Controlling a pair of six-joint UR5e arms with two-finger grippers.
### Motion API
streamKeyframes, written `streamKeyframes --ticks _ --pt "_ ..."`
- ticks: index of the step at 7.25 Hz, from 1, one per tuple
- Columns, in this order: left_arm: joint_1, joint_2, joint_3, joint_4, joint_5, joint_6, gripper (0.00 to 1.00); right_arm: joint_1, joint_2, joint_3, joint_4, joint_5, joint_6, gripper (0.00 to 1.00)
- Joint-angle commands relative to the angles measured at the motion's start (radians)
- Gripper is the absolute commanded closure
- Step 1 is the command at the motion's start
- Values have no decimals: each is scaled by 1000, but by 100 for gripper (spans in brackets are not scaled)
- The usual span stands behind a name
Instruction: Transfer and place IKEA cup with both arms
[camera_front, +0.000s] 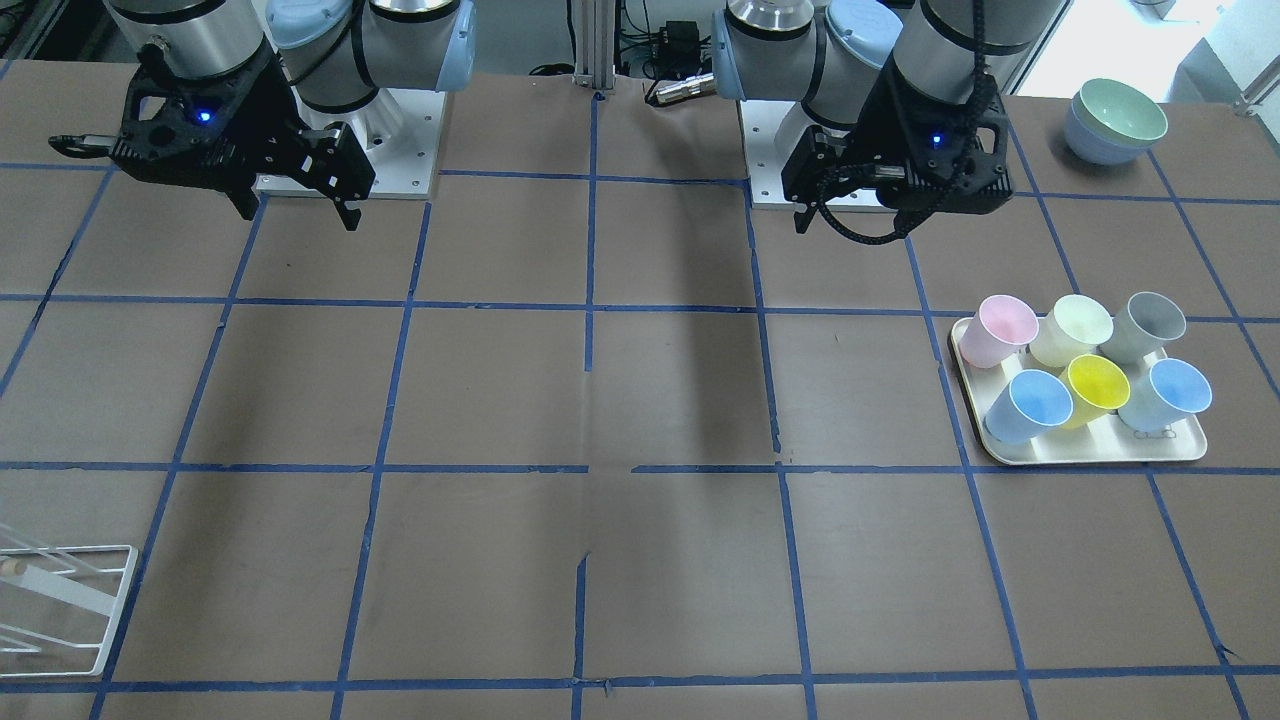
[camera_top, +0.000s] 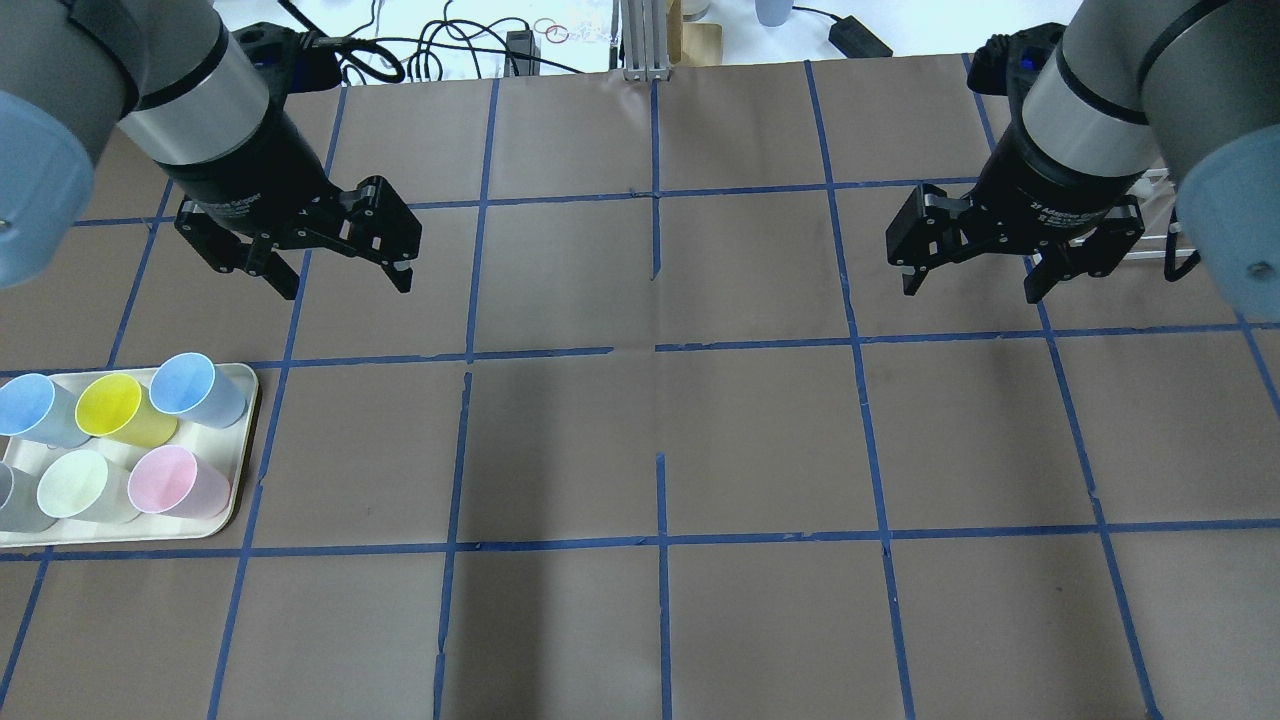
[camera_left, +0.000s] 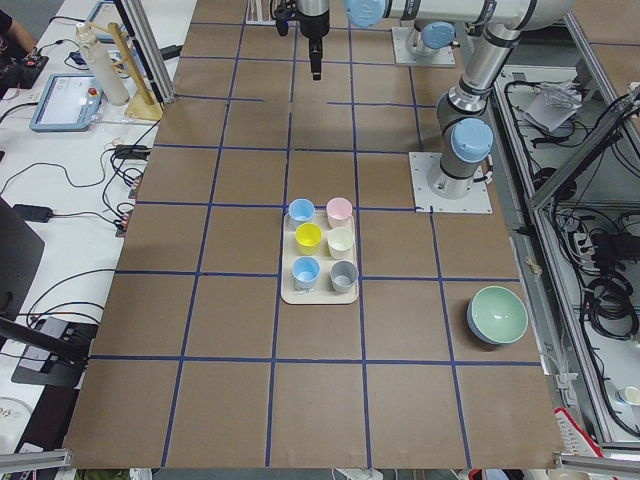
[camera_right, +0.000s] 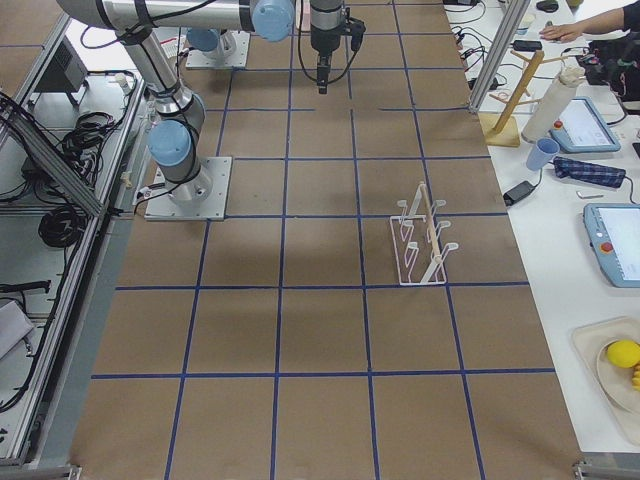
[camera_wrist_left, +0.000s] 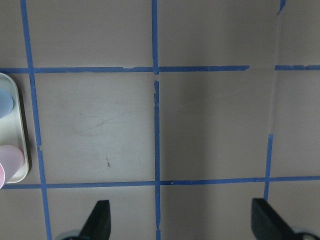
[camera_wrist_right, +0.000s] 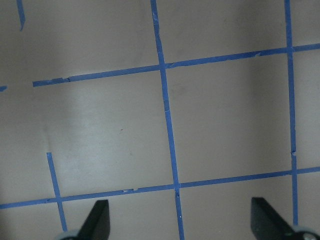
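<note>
The IKEA cup (camera_front: 1072, 328), pale cream-green, stands upright on a cream tray (camera_front: 1090, 455), in the middle of the row nearest the robot, between a pink cup (camera_front: 995, 330) and a grey cup (camera_front: 1148, 326). It also shows in the overhead view (camera_top: 75, 485) and the exterior left view (camera_left: 341, 241). My left gripper (camera_top: 345, 285) is open and empty, high above the table, beyond and to the right of the tray. My right gripper (camera_top: 968, 290) is open and empty, high on the other side. Both wrist views show wide-apart fingertips (camera_wrist_left: 97, 220) (camera_wrist_right: 97, 220) over bare table.
Two blue cups and a yellow cup (camera_front: 1095, 388) fill the tray's other row. Stacked bowls (camera_front: 1115, 120) sit near the left arm's base. A white wire rack (camera_right: 420, 245) stands on the right arm's side, near the table's far edge (camera_front: 60, 610).
</note>
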Motion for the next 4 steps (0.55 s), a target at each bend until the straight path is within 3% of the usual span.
streamKeyframes --ticks 1,4 --pt "-10 1 -7 46 9 -5 0 1 0 0 0 1 2 0" --pt "-10 1 -8 42 12 -5 0 1 0 0 -11 -2 0 0"
